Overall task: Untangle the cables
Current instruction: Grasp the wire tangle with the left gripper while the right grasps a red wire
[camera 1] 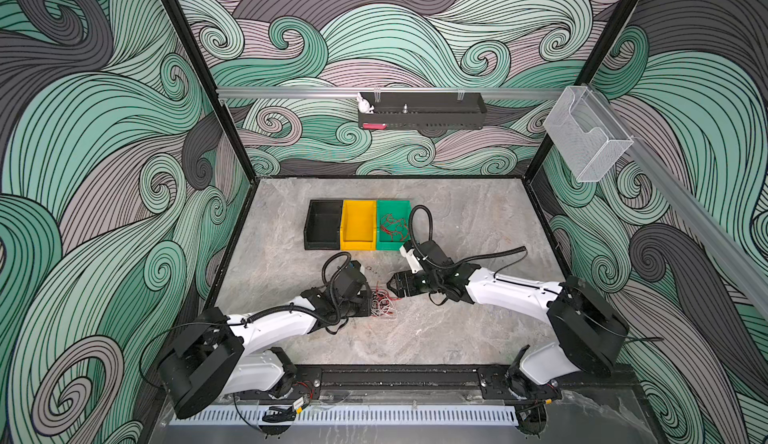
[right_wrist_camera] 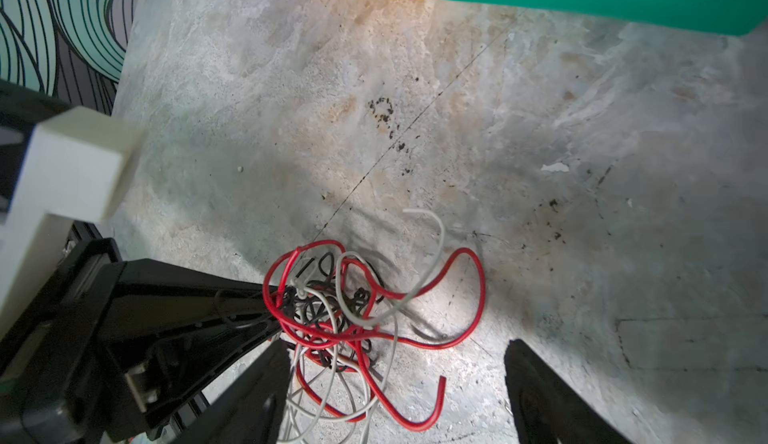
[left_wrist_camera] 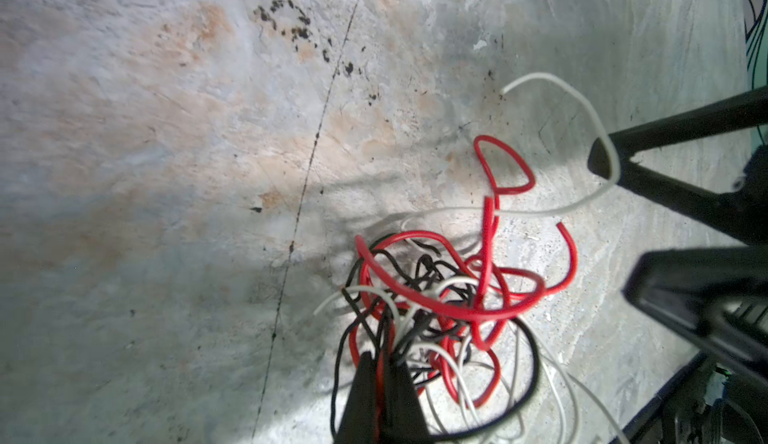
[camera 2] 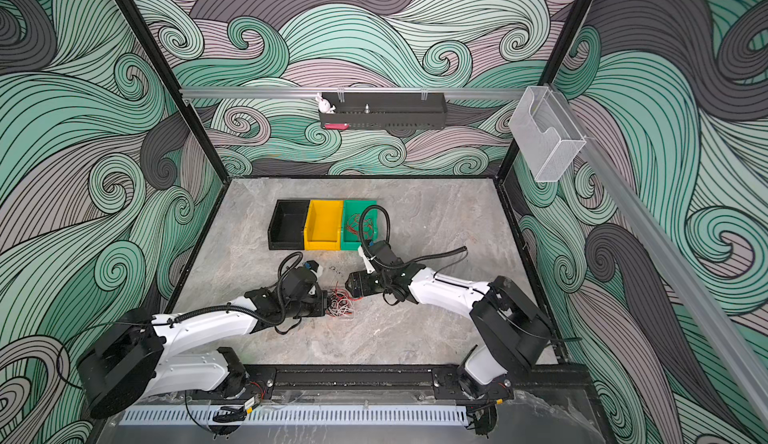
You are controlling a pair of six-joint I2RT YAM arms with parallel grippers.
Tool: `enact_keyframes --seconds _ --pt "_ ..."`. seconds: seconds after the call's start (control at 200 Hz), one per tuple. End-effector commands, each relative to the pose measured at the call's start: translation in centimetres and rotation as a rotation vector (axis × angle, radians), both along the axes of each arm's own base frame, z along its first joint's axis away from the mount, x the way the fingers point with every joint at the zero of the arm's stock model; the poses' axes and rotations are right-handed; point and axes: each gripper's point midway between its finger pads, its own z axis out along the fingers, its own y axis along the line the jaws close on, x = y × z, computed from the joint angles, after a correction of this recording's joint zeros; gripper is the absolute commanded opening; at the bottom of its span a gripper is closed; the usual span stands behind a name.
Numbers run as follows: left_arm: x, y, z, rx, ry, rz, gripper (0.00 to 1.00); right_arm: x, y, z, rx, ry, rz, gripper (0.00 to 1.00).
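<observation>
A tangle of thin red, black and white cables [camera 1: 384, 304] [camera 2: 341, 305] lies on the grey table between my two grippers. In the left wrist view the cables [left_wrist_camera: 436, 304] bunch right in front of my left gripper [left_wrist_camera: 380, 359], which is shut on a red cable at the near edge of the tangle. My left gripper [camera 1: 372, 301] touches the pile's left side in both top views. My right gripper [right_wrist_camera: 397, 346] stands open, its fingers straddling the side of the cables [right_wrist_camera: 345, 309] nearest it, with red and white strands between them. More red cables [camera 1: 392, 228] lie in the green bin.
Three bins stand side by side behind the grippers: black bin [camera 1: 322, 223], yellow bin [camera 1: 358, 223], green bin [camera 1: 394, 202]. A black shelf [camera 1: 422, 115] hangs on the back wall and a clear holder [camera 1: 586, 138] on the right wall. The right arm's black hose [camera 1: 415, 221] loops over the green bin.
</observation>
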Motion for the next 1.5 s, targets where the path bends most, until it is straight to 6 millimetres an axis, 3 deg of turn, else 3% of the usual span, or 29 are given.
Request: enact_keyframes --seconds 0.0,0.285,0.731,1.041,1.181,1.256,1.496 --pt "0.6 0.0 1.1 0.008 -0.026 -0.005 0.0 -1.0 1.5 0.2 0.036 0.024 0.059 0.79" --pt "0.5 -0.9 2.4 -0.047 -0.039 -0.042 0.0 -2.7 3.5 -1.9 0.063 0.088 0.1 0.58" --pt "0.1 0.3 3.9 -0.061 -0.084 -0.013 0.0 -2.9 1.6 -3.1 0.002 0.072 0.06 0.14" --pt "-0.1 1.0 4.0 -0.047 -0.092 -0.009 0.01 -3.7 0.8 -2.0 0.005 0.06 0.077 0.17" --pt "-0.2 0.5 4.2 -0.056 -0.104 -0.048 0.02 -4.8 1.5 -1.2 0.056 0.089 0.13 0.39" --pt "-0.2 0.2 4.4 -0.055 -0.107 -0.073 0.03 -4.8 1.2 -0.4 0.049 0.064 0.144 0.45" --pt "-0.8 -1.3 4.5 -0.074 -0.082 -0.171 0.03 -3.3 0.1 2.0 -0.036 -0.086 0.19 0.46"
